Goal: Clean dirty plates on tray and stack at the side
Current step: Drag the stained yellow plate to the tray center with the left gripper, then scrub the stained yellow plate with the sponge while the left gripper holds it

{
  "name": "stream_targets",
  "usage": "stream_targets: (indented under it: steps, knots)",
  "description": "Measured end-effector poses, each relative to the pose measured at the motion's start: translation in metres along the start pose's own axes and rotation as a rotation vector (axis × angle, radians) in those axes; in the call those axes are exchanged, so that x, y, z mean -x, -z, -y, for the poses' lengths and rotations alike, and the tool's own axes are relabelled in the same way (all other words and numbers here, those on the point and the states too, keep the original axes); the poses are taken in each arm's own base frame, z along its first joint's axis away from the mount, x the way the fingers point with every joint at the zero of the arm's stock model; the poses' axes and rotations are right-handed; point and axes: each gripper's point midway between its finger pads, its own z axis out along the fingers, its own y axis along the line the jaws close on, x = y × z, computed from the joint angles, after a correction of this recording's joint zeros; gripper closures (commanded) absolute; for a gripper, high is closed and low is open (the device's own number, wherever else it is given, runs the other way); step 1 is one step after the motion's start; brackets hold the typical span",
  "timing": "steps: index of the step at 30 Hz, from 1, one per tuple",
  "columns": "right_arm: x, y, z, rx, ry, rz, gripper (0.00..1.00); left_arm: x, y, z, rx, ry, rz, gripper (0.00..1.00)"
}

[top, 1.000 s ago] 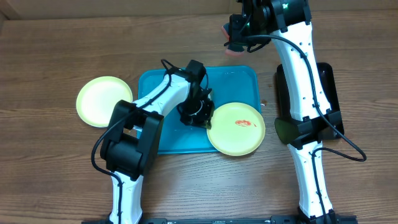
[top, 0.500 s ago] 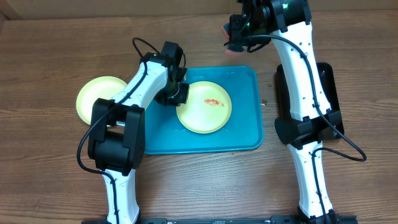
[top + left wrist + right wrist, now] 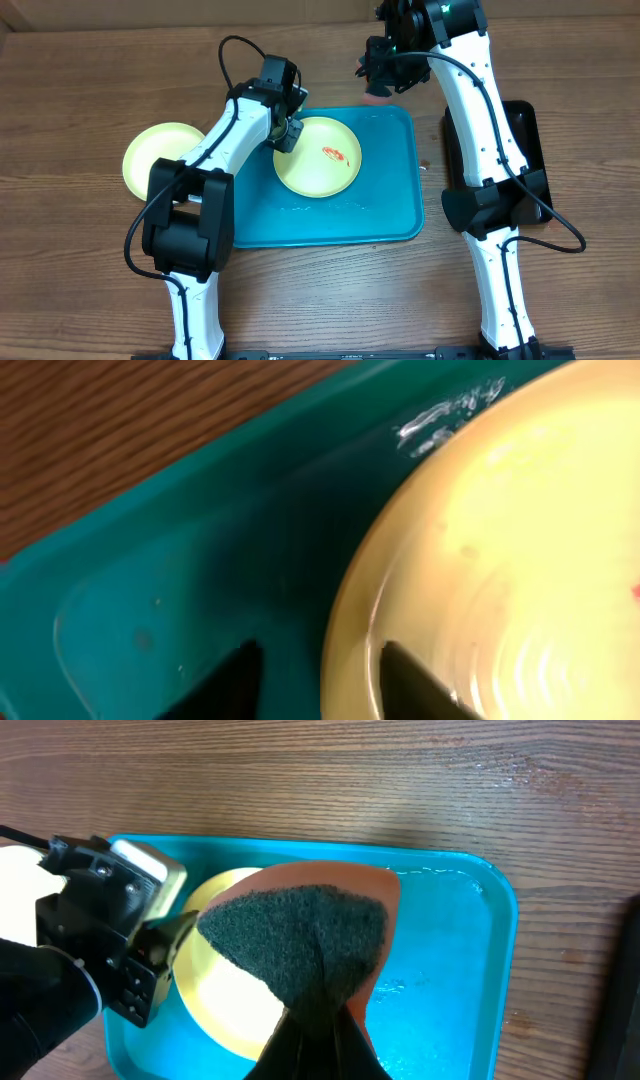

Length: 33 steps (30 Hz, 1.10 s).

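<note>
A pale yellow-green plate (image 3: 318, 157) with a red smear lies in the back middle of the turquoise tray (image 3: 390, 200). My left gripper (image 3: 285, 135) is opening around its left rim; in the left wrist view the rim (image 3: 345, 620) runs between the two fingers (image 3: 325, 685) above the tray floor (image 3: 200, 560). A second yellow-green plate (image 3: 165, 160) lies on the table left of the tray. My right gripper (image 3: 378, 72) is shut on an orange sponge with a dark scouring pad (image 3: 300, 930), held above the tray's back edge. The light blue plate is out of view.
A narrow black tray (image 3: 527, 140) lies on the table to the right, behind the right arm. Water drops glisten on the turquoise tray floor (image 3: 440, 970). The left arm's cable loops above the tray's left side.
My left gripper has dragged the smeared plate from the tray's front right edge to its back middle. My right gripper with the sponge has shifted slightly.
</note>
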Motion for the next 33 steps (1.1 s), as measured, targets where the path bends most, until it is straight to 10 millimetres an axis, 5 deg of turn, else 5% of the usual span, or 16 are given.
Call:
stream_targets:
  steps: [8,12,20,23,28,33]
  knots:
    - [0.000,0.000,0.000,0.000,0.001,0.001,0.96,-0.026,0.045,0.007,-0.063,0.222,-0.197,0.66]
    - [0.000,0.000,0.000,0.001,0.000,0.000,0.96,-0.041,0.055,0.018,-0.126,0.384,-0.286,0.62]
    - [0.000,0.000,0.000,0.002,0.000,0.000,0.96,-0.068,0.026,0.033,-0.149,0.515,-0.355,0.62]
    - [0.000,0.000,0.000,0.002,0.000,0.000,0.96,-0.072,0.009,0.035,-0.148,0.558,-0.339,0.70]
    - [0.000,0.000,0.000,0.002,0.000,0.000,0.96,-0.066,0.001,0.037,-0.157,0.613,-0.306,0.96]
    - [0.000,0.000,0.000,0.003,0.001,0.000,0.96,-0.058,0.001,0.036,-0.171,0.621,-0.275,0.96]
